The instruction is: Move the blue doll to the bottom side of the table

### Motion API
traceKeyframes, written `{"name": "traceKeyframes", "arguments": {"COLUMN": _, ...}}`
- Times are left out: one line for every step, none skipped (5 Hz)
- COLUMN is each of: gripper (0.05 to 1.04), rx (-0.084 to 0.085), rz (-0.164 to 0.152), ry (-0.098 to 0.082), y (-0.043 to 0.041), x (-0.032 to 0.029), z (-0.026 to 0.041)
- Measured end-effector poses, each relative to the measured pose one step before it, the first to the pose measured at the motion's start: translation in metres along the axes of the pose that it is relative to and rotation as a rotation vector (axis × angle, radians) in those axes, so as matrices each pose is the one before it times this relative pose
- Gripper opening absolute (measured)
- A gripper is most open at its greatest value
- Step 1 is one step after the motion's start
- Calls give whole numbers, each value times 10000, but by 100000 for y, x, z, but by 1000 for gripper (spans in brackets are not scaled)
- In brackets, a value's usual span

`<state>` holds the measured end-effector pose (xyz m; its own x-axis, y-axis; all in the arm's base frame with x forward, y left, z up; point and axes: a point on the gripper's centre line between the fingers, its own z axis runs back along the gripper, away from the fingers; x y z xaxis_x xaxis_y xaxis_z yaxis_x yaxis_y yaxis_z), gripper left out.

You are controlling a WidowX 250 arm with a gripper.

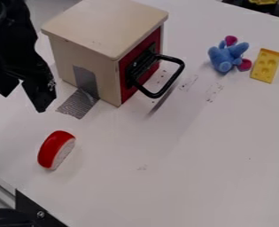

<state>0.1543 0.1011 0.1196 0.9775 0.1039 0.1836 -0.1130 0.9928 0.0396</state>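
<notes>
I'd worry that the black two-finger claw [24, 102], spread wide and empty at left, could cross too low and snag the looped black handle [171, 81] on the cream wooden box [103, 49], then, reaching the soft pink-and-blue doll [224, 57] at far right, pinch off-centre and shove the yellow cheese-like slab [266, 65] beside it.

- We count one doll [225, 57].
- We see one cheese [265, 65].
- We have one red-and-white toy [56, 150].
- We find one box [88, 55], with one handle [178, 76].
- We note one table [183, 177].
- We count one gripper [24, 102], two fingers [40, 94].
</notes>
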Motion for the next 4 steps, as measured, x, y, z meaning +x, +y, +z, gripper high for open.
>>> {"name": "traceKeyframes", "arguments": {"gripper": 999, "rx": -120, "rz": 32, "ry": 125, "y": -255, "x": -306, "z": -357}}
{"name": "traceKeyframes", "arguments": {"gripper": 999, "rx": -354, "rz": -226, "ry": 134, "y": -1426, "x": 1099, "z": -511}}
{"name": "traceKeyframes", "arguments": {"gripper": 999, "rx": -174, "rz": -411, "ry": -159, "y": -1283, "x": 2674, "z": -482}}
{"name": "traceKeyframes", "arguments": {"gripper": 999, "rx": -303, "rz": -715, "ry": -493, "y": -1700, "x": 4363, "z": -1073}}
